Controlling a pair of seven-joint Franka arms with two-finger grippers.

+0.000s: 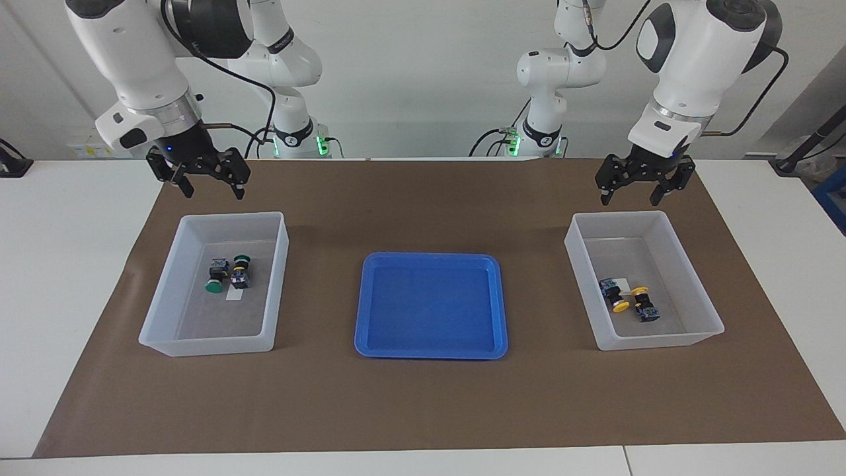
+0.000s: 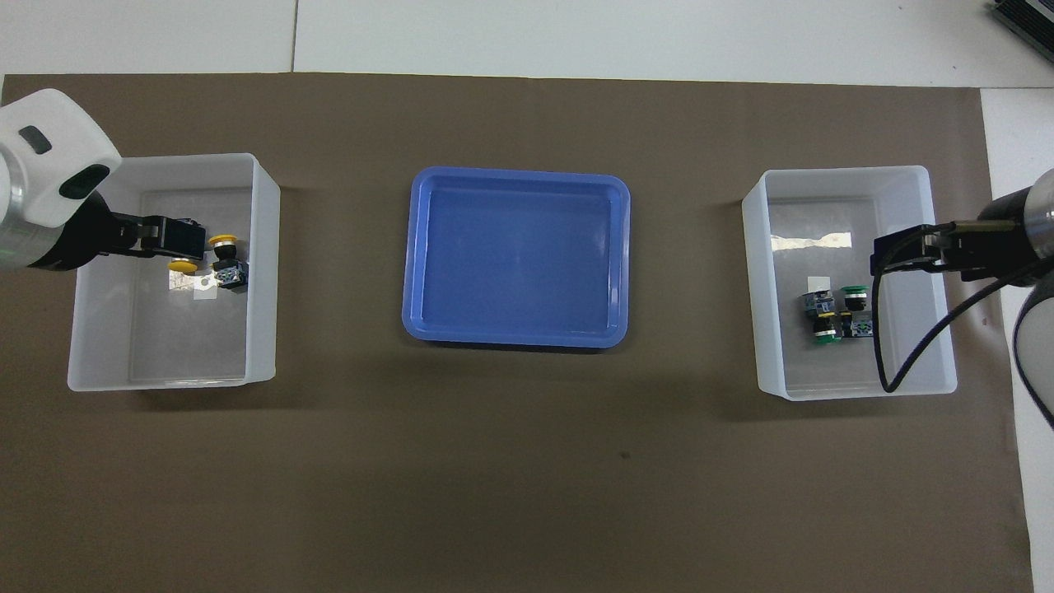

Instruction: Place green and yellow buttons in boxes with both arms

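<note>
Buttons all boxed | green buttons (image 1: 225,273) in box (image 1: 277,264) at right arm's end, 9 o'clock of blue tray (image 1: 431,350) in facing view | yellow buttons (image 1: 628,301) in box (image 1: 687,264) at 3 o'clock | right claw (image 1: 206,188) wide open, empty, above its box rim | left claw (image 1: 631,194) wide open, empty, above its box rim | step: retreat, judged done; lift straight, keep cable (image 2: 897,354) out of box | tray empty, brown mat (image 1: 423,403) on counter (image 1: 66,264), nothing blocking.

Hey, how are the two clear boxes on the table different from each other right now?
The box at the right arm's end holds two green buttons; the box at the left arm's end holds two yellow buttons. The green pair lies in the half of its box nearer the robots, the yellow pair in the half farther from them. Both are clear rectangular bins beside the blue tray, each with a small white label on its floor.
</note>
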